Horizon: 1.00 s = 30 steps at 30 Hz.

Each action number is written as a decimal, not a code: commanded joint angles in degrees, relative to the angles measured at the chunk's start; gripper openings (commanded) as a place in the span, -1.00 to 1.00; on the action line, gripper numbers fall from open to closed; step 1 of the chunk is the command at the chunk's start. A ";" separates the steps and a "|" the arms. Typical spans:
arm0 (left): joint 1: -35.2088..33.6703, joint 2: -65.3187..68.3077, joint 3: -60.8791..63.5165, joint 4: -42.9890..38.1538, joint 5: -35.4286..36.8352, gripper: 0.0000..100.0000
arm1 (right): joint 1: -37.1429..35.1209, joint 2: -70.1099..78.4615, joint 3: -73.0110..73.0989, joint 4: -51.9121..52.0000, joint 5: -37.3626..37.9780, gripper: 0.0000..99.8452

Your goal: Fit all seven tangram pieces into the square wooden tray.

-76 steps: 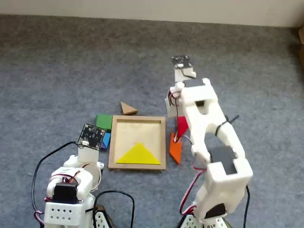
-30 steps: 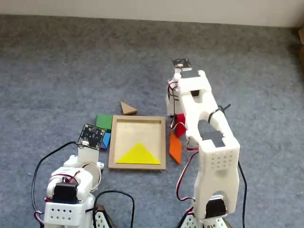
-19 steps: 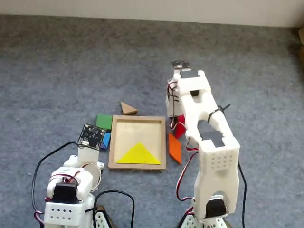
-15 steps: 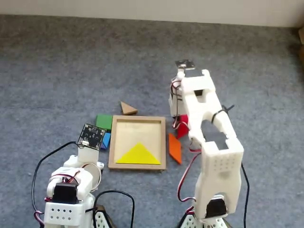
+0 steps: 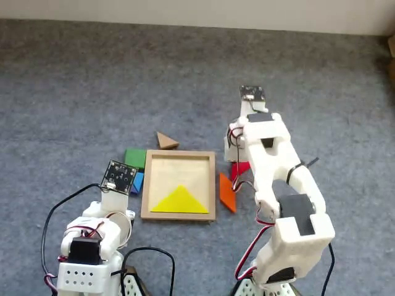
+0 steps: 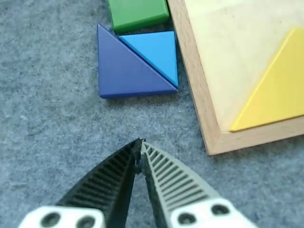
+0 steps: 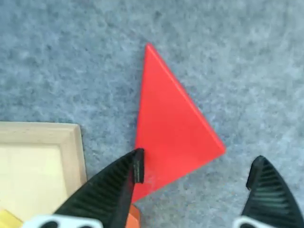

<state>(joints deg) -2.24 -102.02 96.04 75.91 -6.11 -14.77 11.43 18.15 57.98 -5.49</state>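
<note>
Seven tangram pieces, one of them in the tray, and two arms low over the grey carpet (image 5: 74, 86).

The left gripper (image 6: 140, 145) hangs over bare carpet with its jaws pressed together and nothing between them, near the large dark blue triangle (image 6: 121, 71). A smaller light blue triangle (image 6: 157, 49) lies against it, and a green square block (image 5: 135, 158) sits just beyond. These three lie beside the square wooden tray (image 5: 179, 154), which holds only the yellow triangle (image 5: 179, 201). A small brown triangle (image 5: 165, 141) lies near the tray's far edge. An orange parallelogram (image 5: 227, 192) is just beside the tray's other side. The right gripper (image 7: 197, 171) is spread wide astride the red triangle (image 7: 168, 126), one fingertip at its edge.
</note>
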 commanded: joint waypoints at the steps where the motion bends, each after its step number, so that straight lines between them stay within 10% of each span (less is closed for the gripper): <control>1: 0.40 -2.15 1.10 0.18 -0.26 -0.99 | -2.59 -2.68 0.66 -4.18 -0.62 -0.33; 30: 0.40 -2.15 1.10 0.18 -0.26 -0.99 | -2.33 1.27 2.77 -8.40 -0.62 -0.33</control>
<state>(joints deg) -2.24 -102.02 96.04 75.91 -6.11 -16.62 13.01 21.32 50.24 -5.58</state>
